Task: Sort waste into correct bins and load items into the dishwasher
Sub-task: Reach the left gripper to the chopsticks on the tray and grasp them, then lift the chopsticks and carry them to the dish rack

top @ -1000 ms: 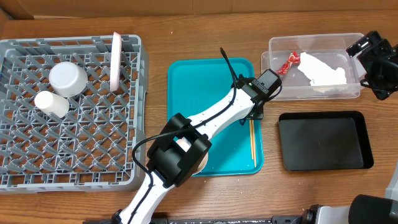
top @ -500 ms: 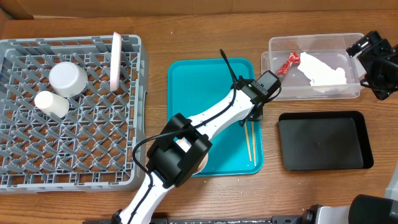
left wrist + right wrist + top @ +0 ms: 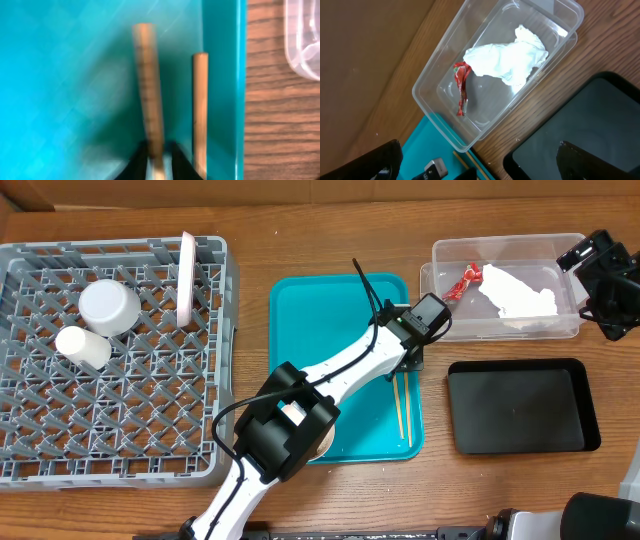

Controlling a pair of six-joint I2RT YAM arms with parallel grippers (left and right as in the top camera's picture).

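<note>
My left gripper [image 3: 408, 366] is down on the right side of the teal tray [image 3: 320, 320]. In the left wrist view its jaws [image 3: 159, 161] are shut on one thin wooden chopstick [image 3: 149, 85], and a second chopstick [image 3: 200, 110] lies just to the right against the tray wall. The clear tub [image 3: 440, 262] holds the red wrapper [image 3: 462, 282] and the white napkin [image 3: 520, 295]. My right gripper [image 3: 600, 285] hovers open at the tub's right end, holding nothing. The black tray [image 3: 515, 405] sits in front of the tub. The grey dish rack [image 3: 110, 420] holds a bowl [image 3: 108, 307], a cup [image 3: 82, 347] and an upright plate [image 3: 186, 278].
The left arm stretches diagonally over the teal tray from the front edge and hides part of it. In the right wrist view the tub [image 3: 432, 80], wrapper [image 3: 462, 87], napkin [image 3: 507, 57] and black tray [image 3: 580, 130] lie below my wide-spread right fingers [image 3: 375, 162].
The left jaws have closed onto one chopstick. That chopstick now lies angled away from the other one. The right arm has stayed still.
</note>
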